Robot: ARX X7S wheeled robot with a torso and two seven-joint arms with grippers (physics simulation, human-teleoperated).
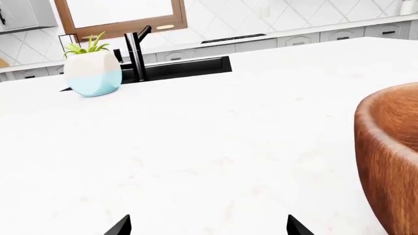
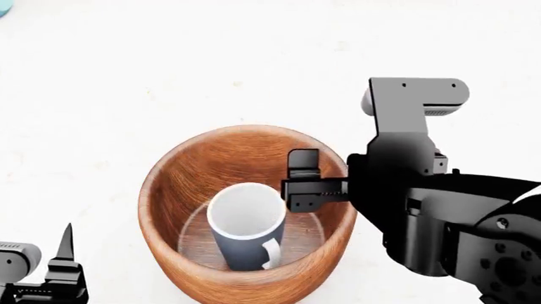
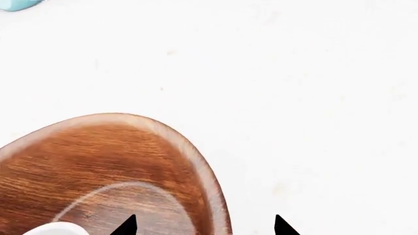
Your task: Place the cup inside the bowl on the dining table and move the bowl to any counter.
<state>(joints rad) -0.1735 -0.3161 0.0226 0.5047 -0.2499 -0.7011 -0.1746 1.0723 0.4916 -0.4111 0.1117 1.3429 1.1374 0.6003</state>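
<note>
Cup (image 2: 245, 234): one, upright inside one bowl (image 2: 173, 190).

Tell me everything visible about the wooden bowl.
The bowl is large, deep and round, of reddish-brown wood with fine ringed grain, a thick rim and a flat bottom. It stands upright on a white, faintly veined surface. A blue-grey cup with a white inside and handle stands upright in it. The right tool straddles its rim, one fingertip inside, one outside.
</note>
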